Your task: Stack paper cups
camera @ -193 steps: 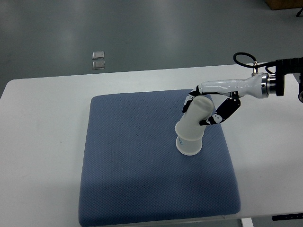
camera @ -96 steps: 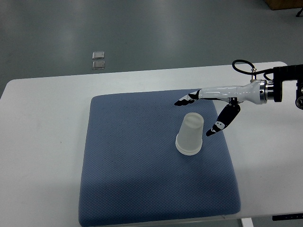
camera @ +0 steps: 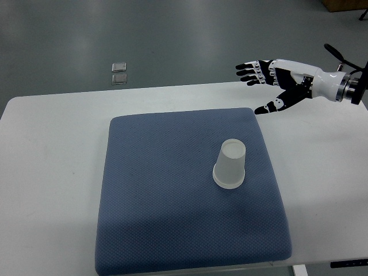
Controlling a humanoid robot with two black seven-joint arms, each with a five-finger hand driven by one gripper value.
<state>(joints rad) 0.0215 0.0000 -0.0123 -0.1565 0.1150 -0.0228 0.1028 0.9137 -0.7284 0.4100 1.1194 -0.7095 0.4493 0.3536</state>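
The white worktop [camera: 52, 149] carries a blue mat [camera: 161, 218]. On the mat's right half stands the paper cup stack [camera: 230, 165], upside down and upright, no longer tilted as it was a second ago. The right hand [camera: 275, 83] has let go and drawn back up to the worktop's far edge, fingers [camera: 248, 73] spread flat, holding nothing, well apart from the stack.

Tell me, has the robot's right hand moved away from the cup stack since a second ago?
Yes. The right hand has let go and pulled back past the blue mat's far edge, fingers spread.
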